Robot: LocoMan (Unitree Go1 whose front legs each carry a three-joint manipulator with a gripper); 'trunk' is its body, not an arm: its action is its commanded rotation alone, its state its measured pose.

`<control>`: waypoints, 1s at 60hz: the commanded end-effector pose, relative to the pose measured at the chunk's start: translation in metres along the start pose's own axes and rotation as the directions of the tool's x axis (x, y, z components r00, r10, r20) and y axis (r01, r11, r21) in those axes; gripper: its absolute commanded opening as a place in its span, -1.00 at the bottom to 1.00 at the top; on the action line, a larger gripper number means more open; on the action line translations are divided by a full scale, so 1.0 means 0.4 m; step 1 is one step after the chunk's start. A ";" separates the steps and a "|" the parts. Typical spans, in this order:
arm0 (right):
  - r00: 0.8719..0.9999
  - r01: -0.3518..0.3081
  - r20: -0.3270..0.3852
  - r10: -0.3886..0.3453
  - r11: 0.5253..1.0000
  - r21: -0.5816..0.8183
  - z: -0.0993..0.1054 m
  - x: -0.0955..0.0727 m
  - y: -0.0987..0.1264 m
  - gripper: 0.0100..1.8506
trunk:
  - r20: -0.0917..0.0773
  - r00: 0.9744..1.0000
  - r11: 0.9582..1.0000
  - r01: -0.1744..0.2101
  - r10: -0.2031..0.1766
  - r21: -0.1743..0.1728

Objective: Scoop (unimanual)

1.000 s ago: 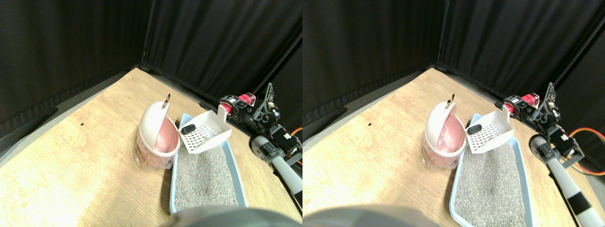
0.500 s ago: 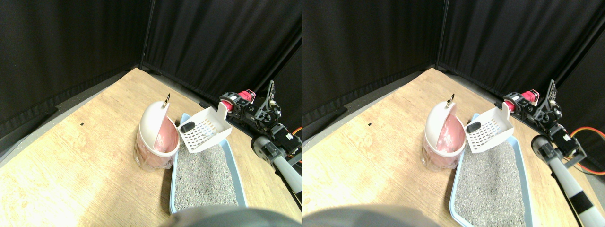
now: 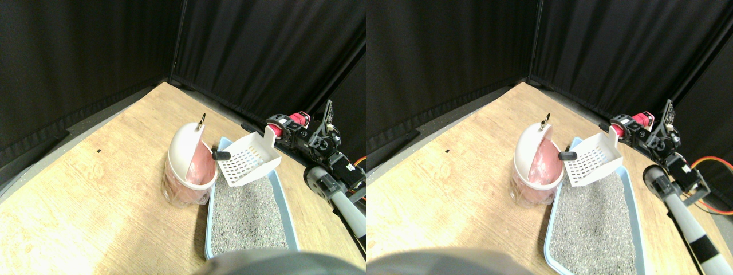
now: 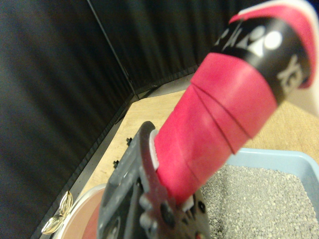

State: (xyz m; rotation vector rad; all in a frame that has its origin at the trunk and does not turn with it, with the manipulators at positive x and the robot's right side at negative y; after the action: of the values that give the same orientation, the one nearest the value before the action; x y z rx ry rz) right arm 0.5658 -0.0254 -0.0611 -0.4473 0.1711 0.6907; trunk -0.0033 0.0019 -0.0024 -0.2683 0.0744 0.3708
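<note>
The little black lump just slid to the scoop's left lip over the bin, right gripper clamped on the red-wrapped handle, light, stiff plastic.

From my seat, the claw is in view beside the scoop, closed on the red-wrapped handle. In the wrist view the red-wrapped handle fills mid-frame, blurred, cut off at the upper right. The litter tray runs off the lower edge.
</note>
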 end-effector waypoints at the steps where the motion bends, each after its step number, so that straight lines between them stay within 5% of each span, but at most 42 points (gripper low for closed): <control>1: 0.997 -0.005 0.072 0.007 1.000 -0.030 0.040 0.001 0.014 -0.88 | -0.003 1.000 1.000 -0.009 0.009 0.007; 41: 0.997 0.013 0.079 -0.007 0.996 -0.084 0.057 -0.016 0.023 -0.87 | 0.002 1.000 1.000 -0.002 0.002 0.001; 60: 0.980 0.097 0.165 -0.115 0.989 0.116 -0.007 -0.033 -0.032 -0.95 | -0.007 0.999 0.999 0.040 -0.040 0.033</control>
State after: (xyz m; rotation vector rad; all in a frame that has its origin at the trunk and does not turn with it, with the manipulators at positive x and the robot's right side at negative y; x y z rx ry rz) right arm 0.5601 -0.0402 -0.0572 -0.3177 0.0833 0.6222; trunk -0.0010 0.0001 -0.0018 -0.2467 0.0799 0.3455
